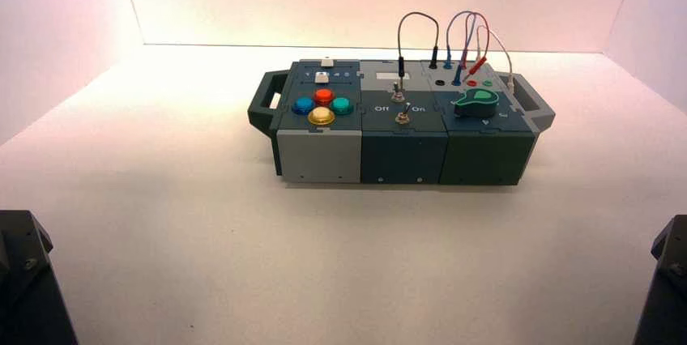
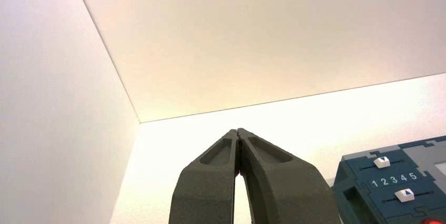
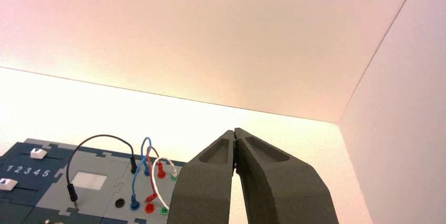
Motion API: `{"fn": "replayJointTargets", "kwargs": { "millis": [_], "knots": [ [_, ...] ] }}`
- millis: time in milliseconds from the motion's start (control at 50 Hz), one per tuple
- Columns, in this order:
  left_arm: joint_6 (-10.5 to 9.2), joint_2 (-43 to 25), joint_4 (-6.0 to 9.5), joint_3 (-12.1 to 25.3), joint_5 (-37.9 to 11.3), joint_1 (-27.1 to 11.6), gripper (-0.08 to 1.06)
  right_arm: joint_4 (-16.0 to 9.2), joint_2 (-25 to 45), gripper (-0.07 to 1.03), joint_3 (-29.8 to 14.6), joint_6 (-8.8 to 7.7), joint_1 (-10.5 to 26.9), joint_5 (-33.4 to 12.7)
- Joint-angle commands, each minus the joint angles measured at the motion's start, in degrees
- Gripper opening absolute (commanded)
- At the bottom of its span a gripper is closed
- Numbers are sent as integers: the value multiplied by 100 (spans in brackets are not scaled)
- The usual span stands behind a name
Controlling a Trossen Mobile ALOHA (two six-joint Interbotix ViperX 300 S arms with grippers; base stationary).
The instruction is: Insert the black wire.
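1. Free passage: over the tabletop (image 1: 340, 256) before the box (image 1: 401, 155), between left arm (image 1: 32, 280) and right arm (image 1: 668, 280).
2. More room beyond the box's side handles (image 1: 260, 110).
3. Obstacles: black wire (image 1: 417, 13) arching over the box's back; blue (image 1: 455, 15), red (image 1: 488, 29) and white (image 1: 505, 47) loops crowding its back right.

My black wire (image 1: 418, 14) arches over the box, 1 plug in the far black socket, 1 hanging outside the sockets.
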State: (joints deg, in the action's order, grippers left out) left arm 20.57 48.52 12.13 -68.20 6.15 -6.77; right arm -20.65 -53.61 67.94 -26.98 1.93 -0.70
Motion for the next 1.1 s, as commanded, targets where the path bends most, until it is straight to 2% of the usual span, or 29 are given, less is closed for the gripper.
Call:
{"fn": "replayJointTargets", "kwargs": {
  "millis": [20,360,480,520,600,680,760,840,920,1100],
  "knots": [
    [26,0,-9,105,35,-9,-3,0,26,-2,-141,-9,0,44],
    [26,18,-9,97,26,-18,-3,-44,35,-2,-158,0,0,-53],
    [26,18,-18,114,-35,-26,-3,-149,35,5,-290,35,9,-299],
    [9,26,-9,167,-167,-35,-3,-299,35,12,-422,62,26,-571],
    [9,62,-9,237,-439,-79,-3,-545,53,20,-624,88,26,-1063],
    [9,88,-9,334,-747,-185,-3,-800,62,25,-844,88,18,-1538],
    [9,123,-9,519,-1204,-325,-3,-905,141,28,-1037,88,26,-1872],
    [0,149,18,738,-1670,-439,-3,-905,255,29,-1178,88,26,-2197],
    [-18,158,53,932,-2030,-519,-3,-905,457,30,-1389,88,26,-2725],
    [-123,149,167,1327,-2777,-659,-3,-896,993,31,-2065,62,26,-4263]
  ]
}}
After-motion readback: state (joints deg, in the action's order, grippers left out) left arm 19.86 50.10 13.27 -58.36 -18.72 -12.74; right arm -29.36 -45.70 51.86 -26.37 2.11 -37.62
